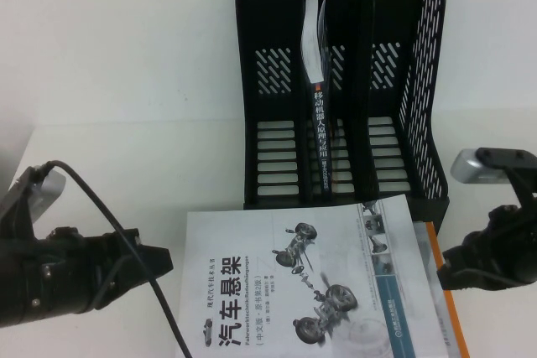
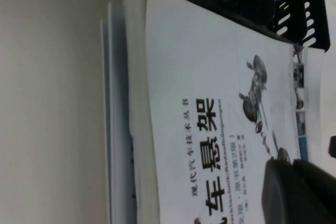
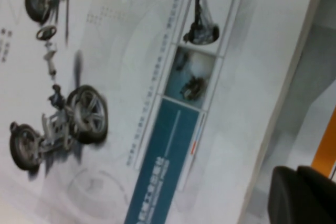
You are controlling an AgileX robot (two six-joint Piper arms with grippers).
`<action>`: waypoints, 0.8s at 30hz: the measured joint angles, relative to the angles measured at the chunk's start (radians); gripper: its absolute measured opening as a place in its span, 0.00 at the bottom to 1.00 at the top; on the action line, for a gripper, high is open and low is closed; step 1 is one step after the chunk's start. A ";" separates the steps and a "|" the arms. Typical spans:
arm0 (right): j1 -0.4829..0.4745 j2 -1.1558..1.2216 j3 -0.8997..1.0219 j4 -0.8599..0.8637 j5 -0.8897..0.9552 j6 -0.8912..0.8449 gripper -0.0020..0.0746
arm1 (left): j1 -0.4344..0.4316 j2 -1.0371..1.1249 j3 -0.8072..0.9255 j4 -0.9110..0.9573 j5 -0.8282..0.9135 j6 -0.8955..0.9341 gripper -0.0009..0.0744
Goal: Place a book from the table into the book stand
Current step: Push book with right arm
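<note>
Three books: the white suspension book (image 1: 310, 278) lies flat on another, orange-edged book (image 1: 449, 291), right in front of the three-slot black book stand (image 1: 340, 81); a dark-spined book (image 1: 323, 115) stands in its middle slot. The white counter (image 1: 126, 123) meets a pale wall. The left gripper (image 1: 155, 262) is just beside the suspension book's left edge and the right gripper (image 1: 449, 257) by its right edge; both are shut, holding nothing.

Bright, even overhead light, washing the table (image 1: 126, 81) to near-white at upper left. Soft shadow beneath the book stand (image 1: 336, 81). Wrist views dimmer, softly blurred; book (image 3: 157, 77) print smeared, dark foreground shapes unfocused at lower right.
</note>
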 joint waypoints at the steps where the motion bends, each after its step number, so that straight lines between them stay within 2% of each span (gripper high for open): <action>1: 0.002 0.014 -0.008 -0.002 0.000 0.002 0.03 | 0.000 0.000 0.000 -0.008 -0.002 0.002 0.01; 6: 0.002 0.073 -0.027 -0.011 -0.002 0.006 0.03 | 0.000 0.000 0.000 -0.037 -0.016 0.002 0.10; 13: 0.043 0.099 -0.027 -0.013 -0.017 0.012 0.03 | 0.000 0.000 0.000 -0.044 -0.046 -0.005 0.40; 20: 0.120 0.099 -0.027 -0.020 -0.059 0.038 0.03 | 0.000 0.000 0.000 -0.046 -0.050 -0.009 0.45; 24: 0.128 0.099 -0.027 -0.020 -0.064 0.049 0.03 | 0.004 0.000 0.000 -0.040 -0.048 -0.009 0.45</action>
